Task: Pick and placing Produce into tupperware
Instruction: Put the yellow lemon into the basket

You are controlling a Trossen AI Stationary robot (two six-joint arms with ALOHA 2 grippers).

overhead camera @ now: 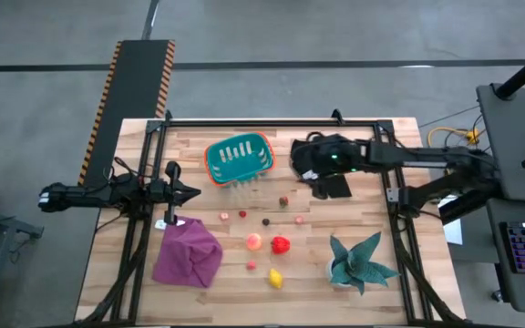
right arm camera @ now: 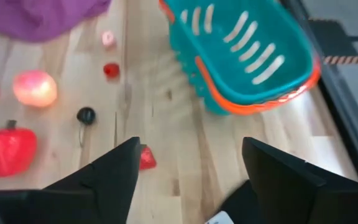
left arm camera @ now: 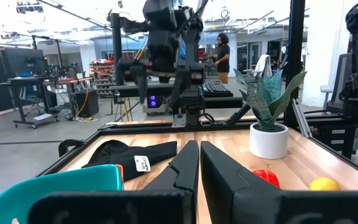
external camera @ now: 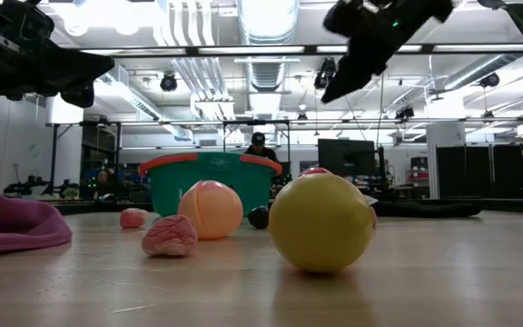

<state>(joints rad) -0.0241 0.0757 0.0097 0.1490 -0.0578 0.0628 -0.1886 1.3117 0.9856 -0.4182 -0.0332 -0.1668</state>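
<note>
High view: right hand (overhead camera: 320, 179) open, empty, beside tupperware (overhead camera: 240, 158).

I see bright ceiling lights (external camera: 266, 16) glaring in my low view; the right wrist picture is motion-blurred, shadows soft on the bench (overhead camera: 372, 292).

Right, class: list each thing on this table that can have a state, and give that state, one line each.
tupperware: upright, no produce seen inside.
right pincer: open, empty, raised beside the tupperware.
left pincer: shut, empty, at the table's left edge.
purple cloth: crumpled in a heap.
red pepper: loose on the table.
yellow fruit: loose on the table.
</note>
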